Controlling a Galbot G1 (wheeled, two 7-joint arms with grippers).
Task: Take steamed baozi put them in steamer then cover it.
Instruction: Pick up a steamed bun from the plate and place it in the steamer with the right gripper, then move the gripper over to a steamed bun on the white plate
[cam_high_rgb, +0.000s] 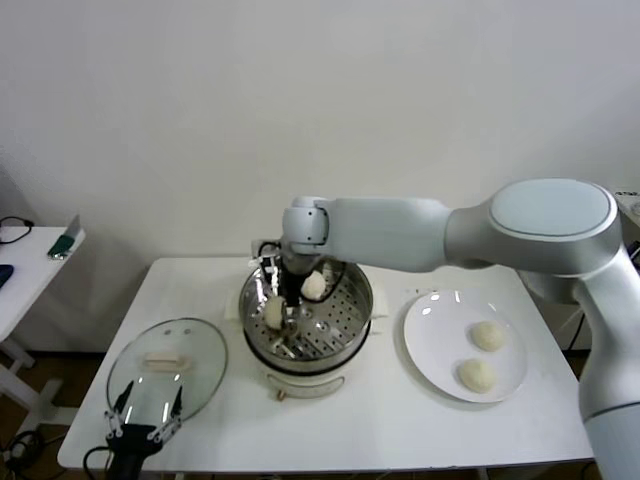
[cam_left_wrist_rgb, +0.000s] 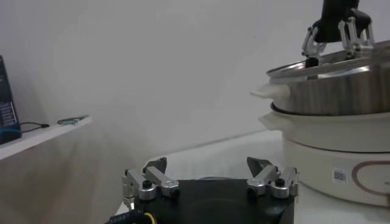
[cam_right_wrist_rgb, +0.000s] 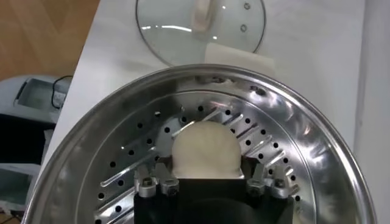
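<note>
I saw the steamer (cam_high_rgb: 340, 335), a shiny perforated pot on a white base, mid-table. Two baozi were in it: one (cam_high_rgb: 314, 286) toward the far side, one (cam_right_wrist_rgb: 205, 150) on the left side of the basket floor, between the right gripper's (cam_right_wrist_rgb: 208, 184) fingers. Two more buns (cam_high_rgb: 488, 336) (cam_high_rgb: 476, 375) lay toward the right edge. The glass cover (cam_high_rgb: 170, 365) lay flat, handle up, by the near-left corner.
</note>
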